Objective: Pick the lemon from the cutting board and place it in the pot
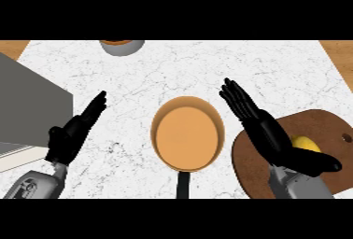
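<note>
A yellow lemon point(305, 144) lies on the brown cutting board point(324, 126) at the right. My right hand point(265, 130) stands over the board's left edge, just left of the lemon, fingers straight and pointing away, thumb reaching over the lemon's near side and hiding part of it. The orange pot point(187, 133) with a black handle point(183, 185) sits in the middle of the counter, left of that hand. My left hand point(72, 131) rests open at the left, fingers up, holding nothing.
A grey box-like appliance point(27, 107) fills the left edge. A grey bowl with orange contents point(121, 45) sits at the far edge. White marble counter point(186, 70) lies between them; wooden strips show at both far corners.
</note>
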Tool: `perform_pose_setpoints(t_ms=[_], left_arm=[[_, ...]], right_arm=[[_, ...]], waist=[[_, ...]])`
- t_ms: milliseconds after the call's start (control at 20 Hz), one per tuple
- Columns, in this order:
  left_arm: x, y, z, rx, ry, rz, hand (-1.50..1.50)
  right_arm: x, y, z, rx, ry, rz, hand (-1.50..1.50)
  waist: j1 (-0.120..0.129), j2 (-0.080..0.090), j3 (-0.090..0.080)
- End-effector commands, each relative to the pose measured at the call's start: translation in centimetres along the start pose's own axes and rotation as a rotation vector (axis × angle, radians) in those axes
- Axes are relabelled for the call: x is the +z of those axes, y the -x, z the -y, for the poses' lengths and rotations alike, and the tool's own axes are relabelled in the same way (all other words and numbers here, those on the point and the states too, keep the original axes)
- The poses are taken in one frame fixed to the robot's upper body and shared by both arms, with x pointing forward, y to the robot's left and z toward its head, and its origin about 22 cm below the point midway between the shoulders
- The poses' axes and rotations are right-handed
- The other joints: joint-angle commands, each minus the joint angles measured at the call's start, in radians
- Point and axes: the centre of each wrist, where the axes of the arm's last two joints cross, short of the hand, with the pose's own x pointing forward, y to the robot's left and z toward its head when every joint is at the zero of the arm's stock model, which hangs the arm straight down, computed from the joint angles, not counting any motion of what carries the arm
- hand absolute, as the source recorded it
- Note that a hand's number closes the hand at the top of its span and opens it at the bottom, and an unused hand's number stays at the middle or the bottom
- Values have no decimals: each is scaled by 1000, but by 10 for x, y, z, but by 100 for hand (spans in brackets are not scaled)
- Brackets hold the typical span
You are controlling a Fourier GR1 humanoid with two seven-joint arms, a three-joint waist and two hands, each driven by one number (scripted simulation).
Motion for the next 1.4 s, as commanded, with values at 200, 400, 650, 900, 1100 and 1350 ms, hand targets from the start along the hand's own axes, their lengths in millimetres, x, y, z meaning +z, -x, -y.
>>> perform_pose_setpoints(t_ms=[200,400,650,900,1100,1350], left_arm=[[11,30,1,81,-35,-127,0],[18,43,11,151,-31,-204,0],[17,43,19,141,-20,-197,0],[10,50,47,166,22,-184,0],[15,45,35,152,41,-188,0],[14,36,29,153,24,-183,0]], right_arm=[[73,-9,84,262,154,-405,150],[81,-40,132,725,560,-175,-150],[128,-28,107,625,673,148,-150],[132,-108,97,619,541,-16,-150],[135,-124,104,643,525,-301,-150],[126,-148,102,535,537,-413,-150]], waist=[[-8,20,11],[-69,9,12],[-24,15,15],[-4,18,10],[8,20,10],[19,20,12]])
